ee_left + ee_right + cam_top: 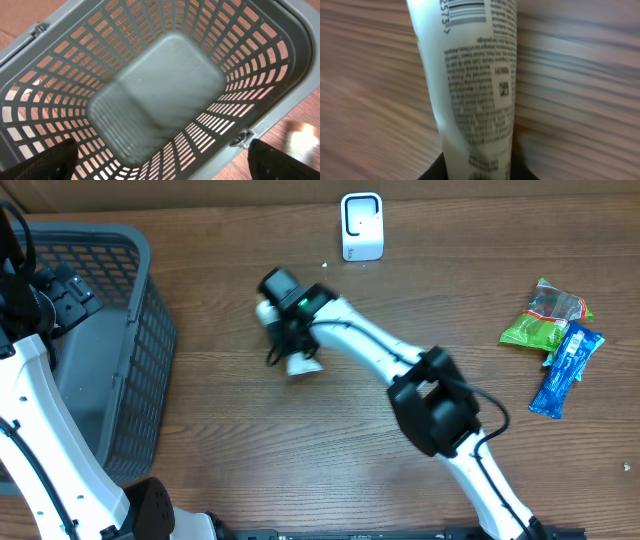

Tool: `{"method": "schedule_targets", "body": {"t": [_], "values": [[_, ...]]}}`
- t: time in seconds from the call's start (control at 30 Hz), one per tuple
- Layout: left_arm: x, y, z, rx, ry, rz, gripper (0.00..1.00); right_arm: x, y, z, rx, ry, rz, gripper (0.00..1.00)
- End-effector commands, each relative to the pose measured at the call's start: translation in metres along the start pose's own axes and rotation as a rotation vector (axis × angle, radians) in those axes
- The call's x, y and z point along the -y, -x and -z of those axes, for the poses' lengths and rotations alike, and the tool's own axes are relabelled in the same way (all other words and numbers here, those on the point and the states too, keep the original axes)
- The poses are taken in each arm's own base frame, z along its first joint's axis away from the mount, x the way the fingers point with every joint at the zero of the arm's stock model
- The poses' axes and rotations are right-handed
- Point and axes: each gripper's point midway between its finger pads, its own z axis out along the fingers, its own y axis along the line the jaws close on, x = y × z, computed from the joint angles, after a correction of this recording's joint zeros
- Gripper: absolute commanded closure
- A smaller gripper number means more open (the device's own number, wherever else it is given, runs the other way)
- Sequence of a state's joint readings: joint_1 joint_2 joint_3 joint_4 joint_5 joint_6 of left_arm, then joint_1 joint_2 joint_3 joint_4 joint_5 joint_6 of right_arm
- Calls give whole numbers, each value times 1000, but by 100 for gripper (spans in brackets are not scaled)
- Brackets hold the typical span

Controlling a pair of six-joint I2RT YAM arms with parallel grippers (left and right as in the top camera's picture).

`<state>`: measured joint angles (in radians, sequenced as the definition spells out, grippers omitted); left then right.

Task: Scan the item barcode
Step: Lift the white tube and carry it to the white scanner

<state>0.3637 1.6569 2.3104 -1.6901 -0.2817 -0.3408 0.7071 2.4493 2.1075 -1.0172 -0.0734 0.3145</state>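
Tube (303, 364) of white plastic sits near the middle of the wooden table (250, 440). Its long axis runs on a slant from upper left to lower right in the overhead view. One white end shows above the right gripper (290, 330) and the wider end shows below it, pointing toward the near edge. Whether the tube rests on the wood or is just off it cannot be told.

In the right wrist view the tube rises straight up out of the gripper. The two dark fingers (434, 174) press against its sides at the bottom of the picture, so the jaws are drawn in narrow and grip the tube across its width. The tube looks sharp there while the wood grain behind it is smeared.

The face toward that camera is covered in blocks of small black print with a little square code among them. The lower bars and digits of a barcode show at the top edge. The surface creases slightly near the fingers.

The left gripper (160, 160) hangs over the grey slatted basket (150, 330). Its fingertips are spread to the far corners of its view, with nothing between them.
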Motion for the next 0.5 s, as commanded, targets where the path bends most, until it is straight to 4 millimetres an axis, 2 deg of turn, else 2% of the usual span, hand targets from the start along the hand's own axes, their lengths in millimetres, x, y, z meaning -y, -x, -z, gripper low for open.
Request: {"method": "schedule_targets", "body": {"t": [0.0,0.1,0.17,0.2,0.27,0.37,0.47], "values": [[-2,1,-1,2,15,-3,1,40,12,36,13,-46,-71,78],[-2,1,-1,2,15,-3,0,74,-2,41,-68,-87,-135,76],[-3,1,-1,2,15,-3,0,86,-7,44,-104,-75,-164,65],[-2,1,-1,2,15,-3,0,88,-8,46,-120,-49,-170,56],[-2,1,-1,2,15,-3,1,88,-9,52,-140,14,-174,47],[-2,1,-1,2,15,-3,0,93,-2,74,-140,106,-214,46],[-2,1,-1,2,15,-3,1,104,14,108,-96,162,-258,67]]}}
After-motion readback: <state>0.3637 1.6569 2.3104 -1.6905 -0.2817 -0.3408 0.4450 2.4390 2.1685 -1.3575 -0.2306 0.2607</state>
